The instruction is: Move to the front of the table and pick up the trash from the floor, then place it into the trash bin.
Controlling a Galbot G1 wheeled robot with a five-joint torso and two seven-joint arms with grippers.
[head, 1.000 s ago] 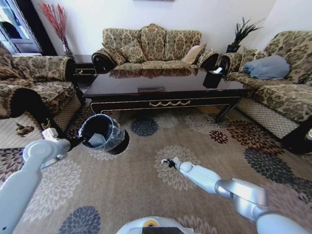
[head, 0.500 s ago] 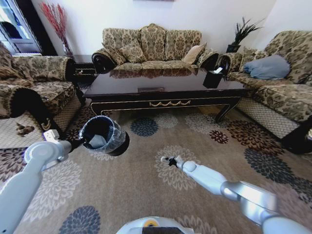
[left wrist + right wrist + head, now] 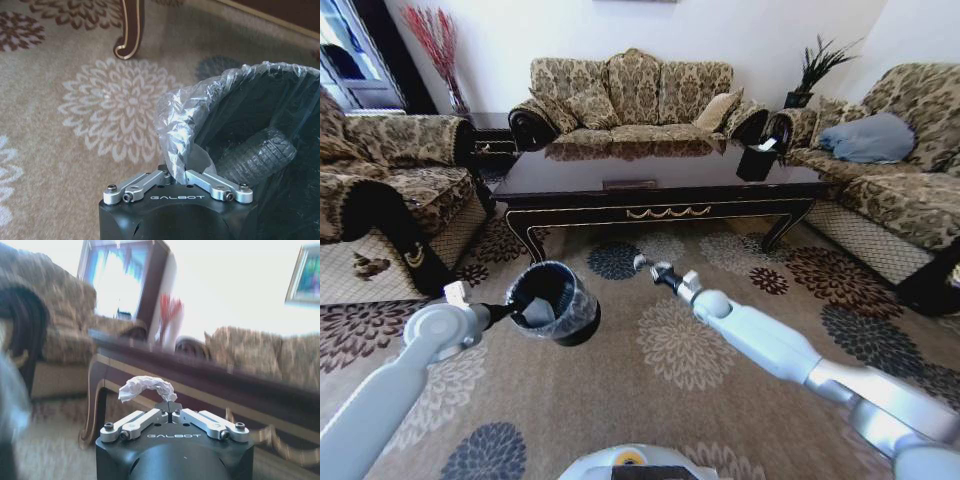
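Head view: my left gripper grasps the trash bin by its rim, lifted to receive the tissue clenched in my right gripper.

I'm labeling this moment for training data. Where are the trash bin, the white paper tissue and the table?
trash bin [image 3: 560, 305], head view: on its black outer wall.
white paper tissue [image 3: 146, 387], right wrist view: middle of the crumpled paper.
table [image 3: 650, 172], head view: bare glossy top.
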